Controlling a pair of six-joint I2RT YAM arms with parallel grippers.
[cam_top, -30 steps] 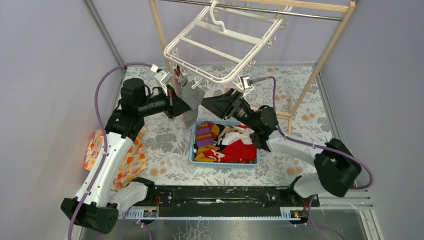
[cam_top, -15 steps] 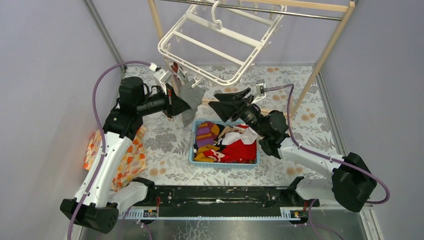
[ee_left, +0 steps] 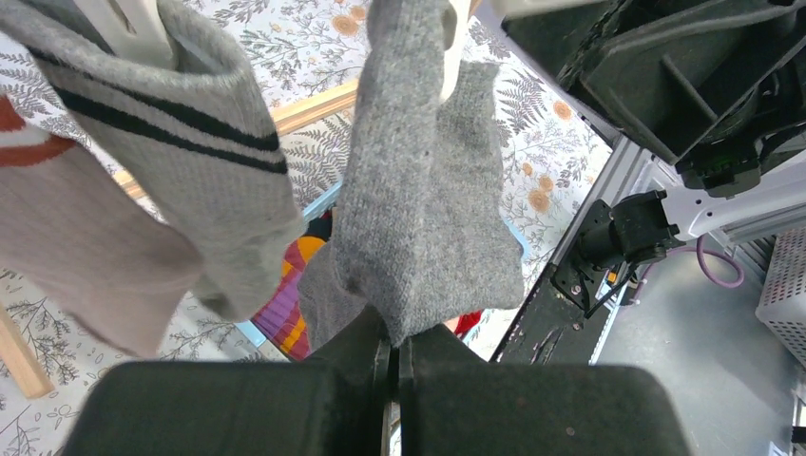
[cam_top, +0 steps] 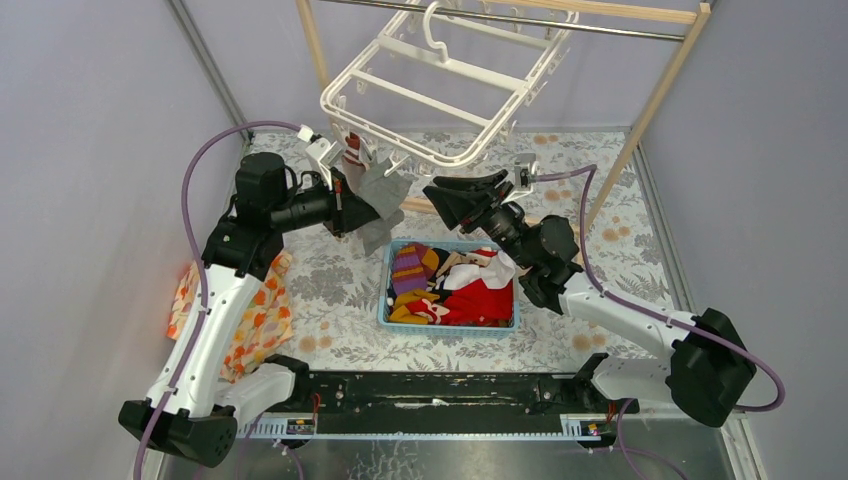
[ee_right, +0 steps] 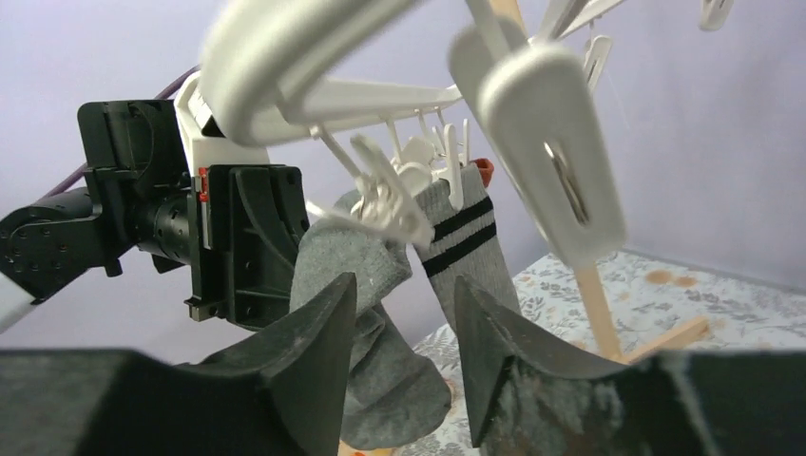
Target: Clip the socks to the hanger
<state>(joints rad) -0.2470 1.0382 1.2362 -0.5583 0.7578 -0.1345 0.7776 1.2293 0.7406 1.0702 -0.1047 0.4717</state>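
Blue basket (cam_top: 450, 327) of bright clothes on the bench, left arm (cam_top: 215, 300) raised and bent inward, left jaws pinching a plain grey sock (ee_left: 418, 190) partway up, right arm (cam_top: 610, 305) stretched forward, right jaws spread and empty, sock hanging beside a black-striped sock (ee_left: 190, 123) under the white hanger (ee_right: 266, 71).

Both your arms share one build: the left arm (cam_top: 215, 320) and the right arm (cam_top: 625, 312) wear long glossy white shells joined by chunky black motor housings, with a black block at each base. A purple cable (cam_top: 184, 200) runs along the left arm, and a second purple cable (cam_top: 588, 205) along the right. Each wrist carries a small white camera bracket (cam_top: 318, 150). Your left pincer (ee_left: 393, 353) shows as two flat matte black slabs. Your right pincer (ee_right: 403, 285) has black, horn-shaped fingers (ee_right: 318, 332), one of them scuffed grey. A small red mark (ee_right: 201, 177) sits on the left wrist's white plate.
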